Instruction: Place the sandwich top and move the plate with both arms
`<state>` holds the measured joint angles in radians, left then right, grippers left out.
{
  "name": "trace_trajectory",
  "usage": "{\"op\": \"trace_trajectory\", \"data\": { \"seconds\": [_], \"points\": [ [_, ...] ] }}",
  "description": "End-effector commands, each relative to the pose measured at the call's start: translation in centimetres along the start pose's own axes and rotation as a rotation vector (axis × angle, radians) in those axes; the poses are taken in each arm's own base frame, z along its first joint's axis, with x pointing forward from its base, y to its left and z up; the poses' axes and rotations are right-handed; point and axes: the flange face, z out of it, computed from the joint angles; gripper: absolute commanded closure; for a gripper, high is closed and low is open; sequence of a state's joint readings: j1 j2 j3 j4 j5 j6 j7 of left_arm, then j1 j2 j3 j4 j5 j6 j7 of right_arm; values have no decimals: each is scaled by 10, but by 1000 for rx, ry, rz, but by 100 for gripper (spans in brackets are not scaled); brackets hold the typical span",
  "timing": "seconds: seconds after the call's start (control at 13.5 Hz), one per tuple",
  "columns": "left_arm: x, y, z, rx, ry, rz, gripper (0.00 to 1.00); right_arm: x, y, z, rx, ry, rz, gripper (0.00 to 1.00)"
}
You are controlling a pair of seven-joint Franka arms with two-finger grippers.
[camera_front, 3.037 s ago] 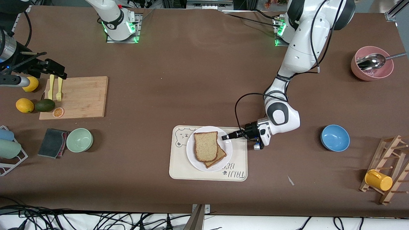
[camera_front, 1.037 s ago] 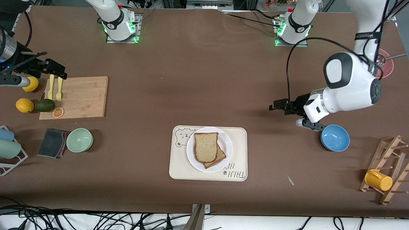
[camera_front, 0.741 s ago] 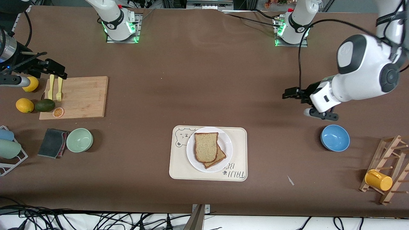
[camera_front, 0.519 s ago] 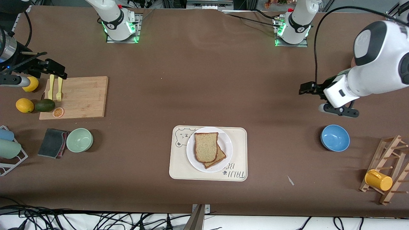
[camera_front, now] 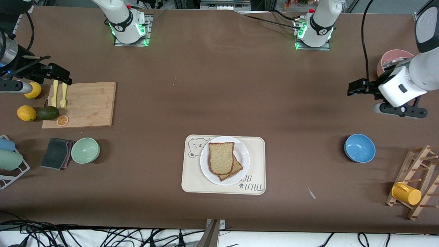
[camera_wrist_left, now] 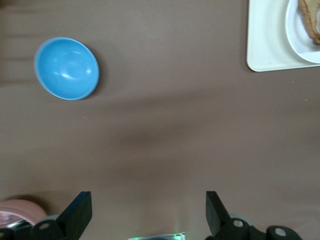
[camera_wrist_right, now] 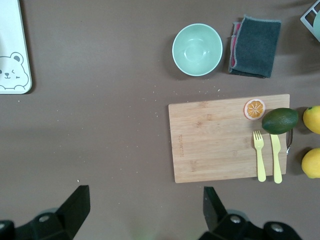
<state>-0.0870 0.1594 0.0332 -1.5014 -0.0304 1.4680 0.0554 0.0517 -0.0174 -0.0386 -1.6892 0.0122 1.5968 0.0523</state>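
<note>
The sandwich top [camera_front: 221,157], a plain light-brown slice, lies on another bread slice [camera_front: 237,167] on the white plate [camera_front: 242,154]. The plate rests on the cream bear tray [camera_front: 192,178]. My left gripper [camera_front: 355,87] is open and empty, up in the air over bare table beside the pink bowl [camera_front: 391,58], well away from the plate. In the left wrist view its gripper [camera_wrist_left: 146,210] has wide-spread fingers, with the plate [camera_wrist_left: 300,42] at a corner. My right gripper [camera_front: 61,76] waits open over the cutting board's edge; it also shows in the right wrist view [camera_wrist_right: 144,202].
A blue bowl [camera_front: 359,148] sits between the tray and a wooden rack with a yellow mug [camera_front: 406,193]. A cutting board [camera_front: 85,104] with fork, knife, avocado and lemons, a green bowl [camera_front: 85,150] and a dark cloth [camera_front: 56,153] lie at the right arm's end.
My left gripper has left the plate's edge, risen and swung toward the left arm's end of the table. The sandwich, plate and right arm have not moved.
</note>
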Motion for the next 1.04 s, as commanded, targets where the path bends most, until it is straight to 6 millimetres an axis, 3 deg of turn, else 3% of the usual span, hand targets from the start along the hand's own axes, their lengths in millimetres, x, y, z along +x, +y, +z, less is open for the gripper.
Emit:
{"op": "trace_trajectory", "data": {
  "seconds": [0.0,0.96],
  "points": [
    [-3,4,-17,53,21,11,0,-2,-1,-4,7,4,-2,0],
    [-1,-2,-24,51,48,-5,0,-1,-2,-4,7,16,-4,0]
  ]
}}
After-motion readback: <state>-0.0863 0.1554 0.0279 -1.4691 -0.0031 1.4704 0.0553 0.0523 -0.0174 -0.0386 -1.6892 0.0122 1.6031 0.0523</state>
